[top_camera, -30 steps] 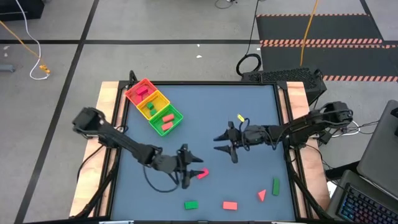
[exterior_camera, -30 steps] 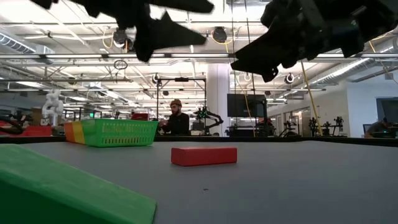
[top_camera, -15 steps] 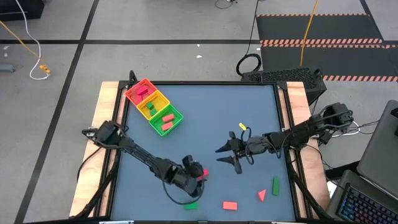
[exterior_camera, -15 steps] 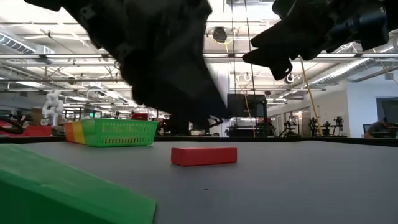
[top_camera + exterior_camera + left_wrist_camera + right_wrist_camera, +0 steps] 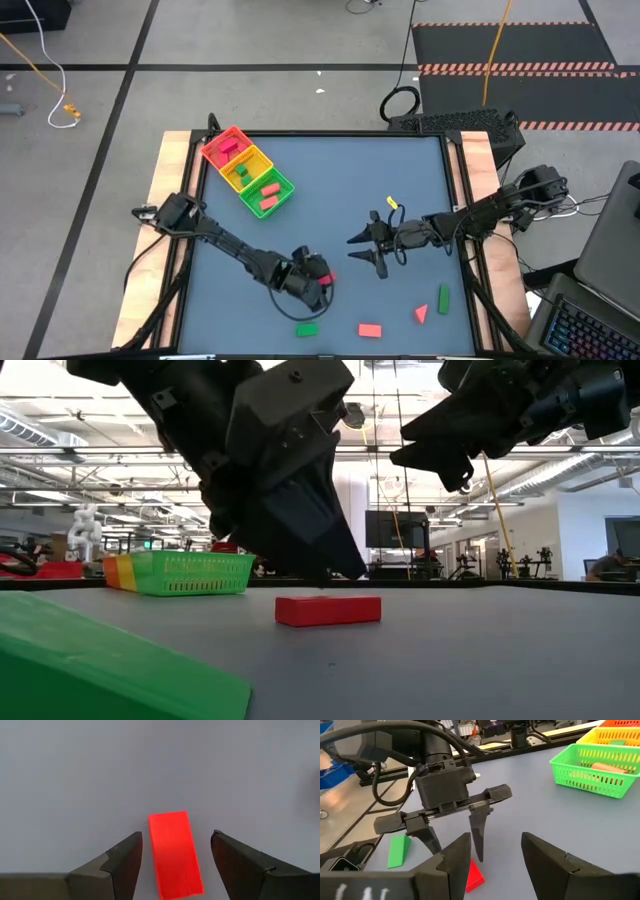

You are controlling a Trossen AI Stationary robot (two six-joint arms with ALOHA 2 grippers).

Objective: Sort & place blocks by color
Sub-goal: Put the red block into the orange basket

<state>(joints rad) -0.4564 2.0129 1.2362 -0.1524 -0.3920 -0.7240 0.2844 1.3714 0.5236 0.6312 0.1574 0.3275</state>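
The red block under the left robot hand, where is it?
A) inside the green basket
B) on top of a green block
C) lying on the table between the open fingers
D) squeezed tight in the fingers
C: in the left wrist view the red block lies flat on the table, with the left gripper's fingers apart on either side, not touching it.

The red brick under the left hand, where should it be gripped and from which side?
Grip the red brick across its narrow width, on its two long side faces, coming straight down from above. It lies flat on the table, and the left hand hangs open with a finger on either long side.
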